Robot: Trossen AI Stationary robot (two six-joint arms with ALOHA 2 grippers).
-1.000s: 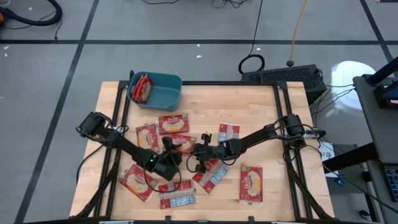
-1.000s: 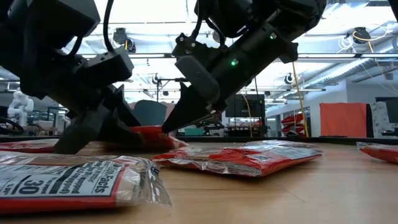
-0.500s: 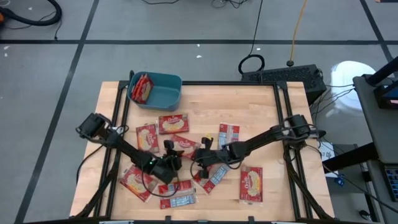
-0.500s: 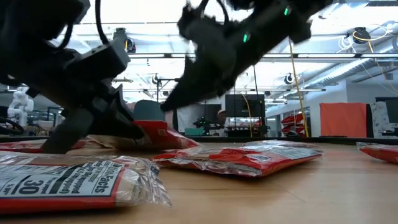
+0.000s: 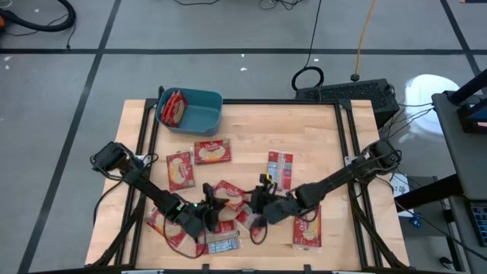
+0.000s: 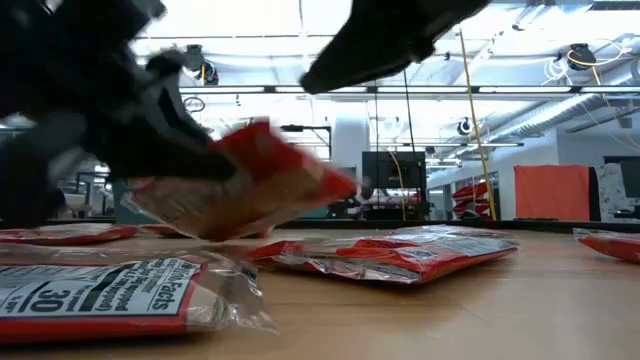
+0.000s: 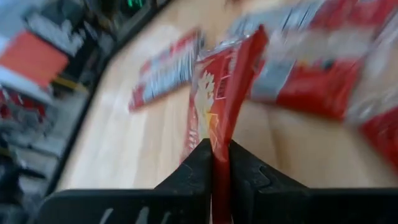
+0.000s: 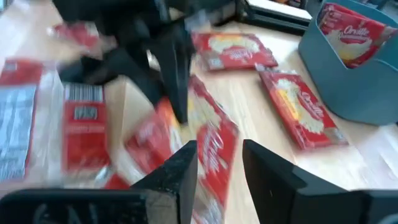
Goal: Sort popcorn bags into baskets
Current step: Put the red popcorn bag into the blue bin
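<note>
**Q:** ok so where's everything sitting, going left to right across the counter [image 5: 319, 129]?

**A:** Far left at the back is the teal basket [image 5: 199, 114], with a couple of packets already in it. In front of that there's a scatter of popcorn bags, two flat ones just ahead of the basket [image 5: 211, 151]. The left gripper [image 5: 204, 215] is low near the front, and its fingers are pinched tight on the edge of one bag, the held bag [image 7: 224, 106]. In the left wrist view you can see the packet standing on edge, running straight out from between the closed fingers. The low view shows it lifted clear of the wood, tilted.

**Q:** and the right arm?

**A:** The right gripper [image 5: 262, 211] is just beside the left one, to its right, fingers spread apart with nothing between them. More bags lie right of it, like the one near the front edge [image 5: 307, 227].

**Q:** so what does the next move hinge on?

**A:** My guess is the basket's direction. It lies well back and a bit left of the held bag, on the left arm's side, so that arm is the nearer carrier. The bag's long axis runs roughly along the fingers, pointing away from the wrist, so I'd expect it needs carrying back and dropping in end-first.
</note>
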